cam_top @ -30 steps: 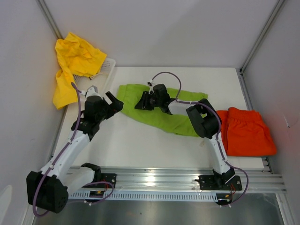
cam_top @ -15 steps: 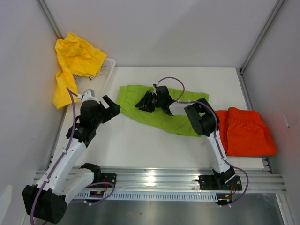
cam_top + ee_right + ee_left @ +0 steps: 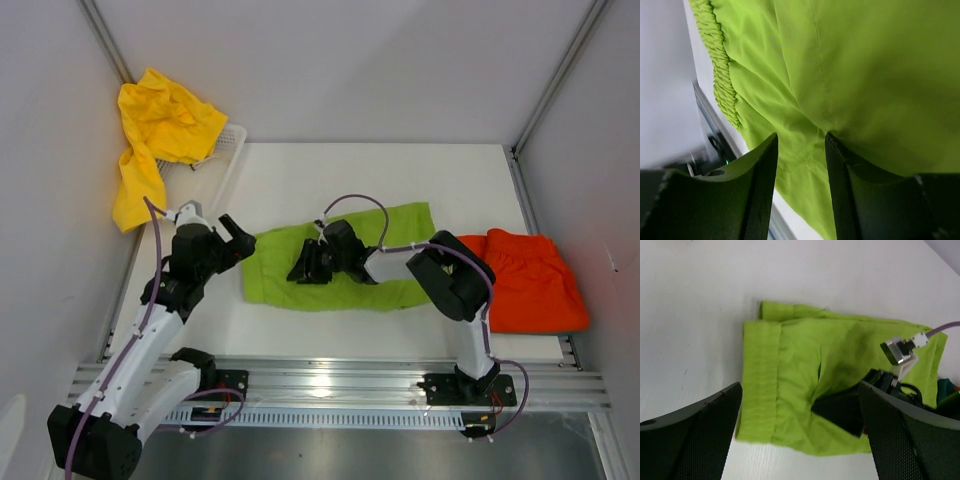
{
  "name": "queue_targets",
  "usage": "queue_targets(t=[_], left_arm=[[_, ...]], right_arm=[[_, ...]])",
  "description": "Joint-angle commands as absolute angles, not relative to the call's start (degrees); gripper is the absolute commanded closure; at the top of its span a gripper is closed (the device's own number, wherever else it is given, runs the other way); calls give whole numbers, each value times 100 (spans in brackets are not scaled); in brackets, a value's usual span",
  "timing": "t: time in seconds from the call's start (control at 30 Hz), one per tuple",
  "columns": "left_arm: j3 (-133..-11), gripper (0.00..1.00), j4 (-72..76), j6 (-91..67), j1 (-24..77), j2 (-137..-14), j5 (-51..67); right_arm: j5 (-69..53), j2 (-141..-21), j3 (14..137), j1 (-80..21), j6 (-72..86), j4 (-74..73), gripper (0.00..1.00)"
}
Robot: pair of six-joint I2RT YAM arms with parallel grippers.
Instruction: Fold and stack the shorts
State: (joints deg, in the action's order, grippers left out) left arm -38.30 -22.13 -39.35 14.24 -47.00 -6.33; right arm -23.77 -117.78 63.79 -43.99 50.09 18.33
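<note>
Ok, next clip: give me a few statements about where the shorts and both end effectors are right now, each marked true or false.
1. The right end effector is down on the lime green shorts. True.
2. The left end effector is shut on cloth. False: it is open, holds nothing and sits by the green pair's left edge.
3. The orange shorts lie at the right side of the table. True.
4. The yellow shorts are folded flat on the table. False: they hang crumpled over the white basket at the far left corner.

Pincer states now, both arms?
Left pincer: open, empty.
Right pincer: down on the lime green shorts; whether it grips cannot be told.
</note>
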Motion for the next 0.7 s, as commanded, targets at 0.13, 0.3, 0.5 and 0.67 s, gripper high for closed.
queue_targets(t=[0.13, 0.3, 0.5, 0.67], left_arm=[[-3306, 1, -2496, -3806, 1459, -4457, -423], [-3129, 1, -2680, -3920, 1459, -3912, -194], [-3726, 1, -3303, -4166, 1459, -3683, -44], [-4419, 1, -3883, -4140, 1450, -3691, -176]], right_arm=[[-1592, -11215, 5686, -4966, 4317, 783, 46], [-1108, -10689, 5800, -5168, 3798, 519, 30], [-748, -10223, 6222, -5440, 3051, 35, 29], [674, -9633, 6117, -6220, 2008, -167, 25]])
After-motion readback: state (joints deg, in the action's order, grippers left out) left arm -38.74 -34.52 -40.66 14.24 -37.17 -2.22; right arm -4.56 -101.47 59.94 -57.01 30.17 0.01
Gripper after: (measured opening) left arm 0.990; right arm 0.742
